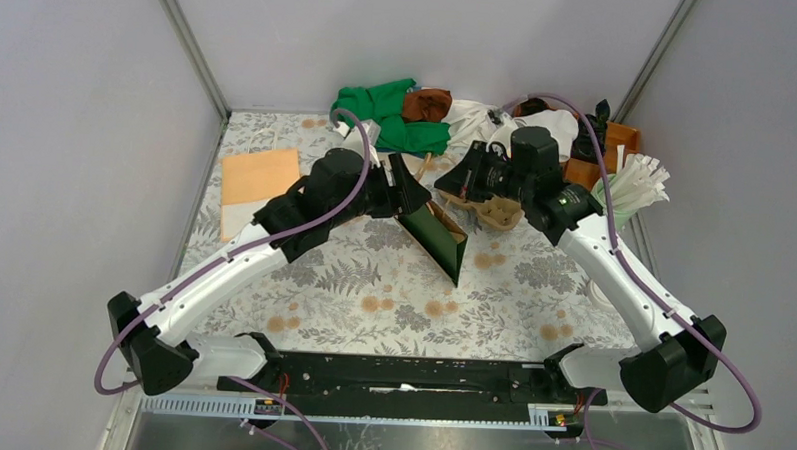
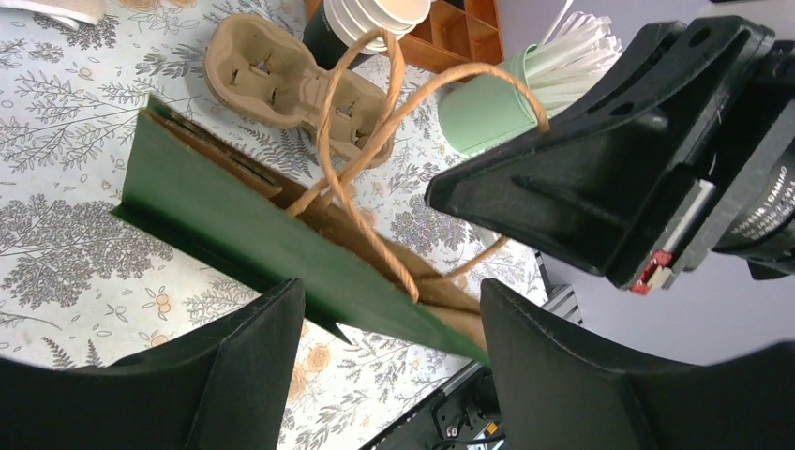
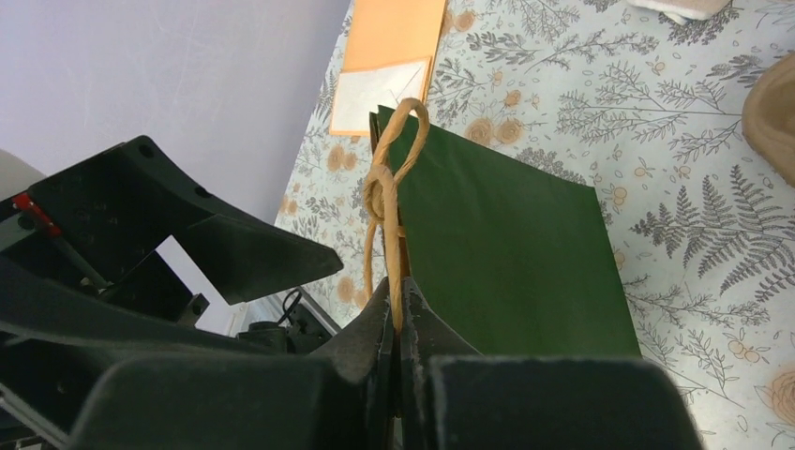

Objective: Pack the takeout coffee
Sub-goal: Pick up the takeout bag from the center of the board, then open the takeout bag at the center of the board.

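A dark green paper bag (image 1: 439,241), brown inside and creased to a narrow wedge, stands tilted at the middle of the fern-printed desk (image 1: 372,304). Its twisted tan cord handle (image 3: 394,178) loops upward. The right claw (image 3: 398,319) is pressed together, pinching that handle. The left claw (image 2: 389,291) is spread, one finger on each side of the bag's rim. Just beyond the bag lies a moulded-pulp carrier (image 2: 281,80). Past it, toward the far right corner, are stacked cups (image 2: 375,19) and a mint cup of straws (image 2: 483,108). Orange paper (image 1: 259,175) lies by the left edge. Both arms reach in from the near corners, their wrists meeting over the bag. I cannot pick out the coffee with certainty.
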### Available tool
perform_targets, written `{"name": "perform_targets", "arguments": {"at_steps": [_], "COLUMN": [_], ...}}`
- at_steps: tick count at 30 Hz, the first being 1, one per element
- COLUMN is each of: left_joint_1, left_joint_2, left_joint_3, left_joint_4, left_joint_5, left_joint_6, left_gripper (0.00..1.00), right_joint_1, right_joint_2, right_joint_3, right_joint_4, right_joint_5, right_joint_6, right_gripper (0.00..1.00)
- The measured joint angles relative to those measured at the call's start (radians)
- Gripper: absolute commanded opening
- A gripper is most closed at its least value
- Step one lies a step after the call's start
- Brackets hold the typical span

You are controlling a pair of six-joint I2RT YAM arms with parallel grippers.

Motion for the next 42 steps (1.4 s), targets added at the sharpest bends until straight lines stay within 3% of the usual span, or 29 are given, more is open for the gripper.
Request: {"name": "perform_targets", "arguments": {"at_steps": [7, 12, 14, 22, 34, 42], "left_joint_1": [0.000, 0.000, 0.000, 0.000, 0.039, 0.043], "left_joint_2": [0.064, 0.084, 0.084, 0.029, -0.083, -0.106], "left_joint_3": [0.000, 0.000, 0.000, -0.017, -0.034, -0.034], "left_joint_4": [0.014, -0.014, -0.029, -0.068, -0.163, -0.236], "left_joint_5": [0.004, -0.008, -0.020, -0.049, -0.129, -0.216], "left_joint_6": [-0.035, -0.044, -0.049, -0.042, 0.001, 0.049], "left_gripper": [0.52, 0.22, 0.16, 0.11, 0.01, 0.02], "right_joint_1": [0.022, 0.029, 0.031, 0.035, 0.036, 0.036], "right_joint_2": [-0.005, -0.009, -0.011, -0.013, -0.012, -0.012], "right_joint_3": [-0.013, -0.014, -0.017, -0.023, -0.005, 0.006], "right_joint_4": [0.000, 0.001, 0.002, -0.010, -0.086, -0.129], "right_joint_5": [0.000, 0.001, 0.003, 0.091, 0.232, 0.283], "right_joint_6": [-0.004, -0.008, -0.009, -0.012, -0.046, -0.085], "right_gripper": [0.00, 0.00, 0.00, 0.00, 0.11, 0.40]}}
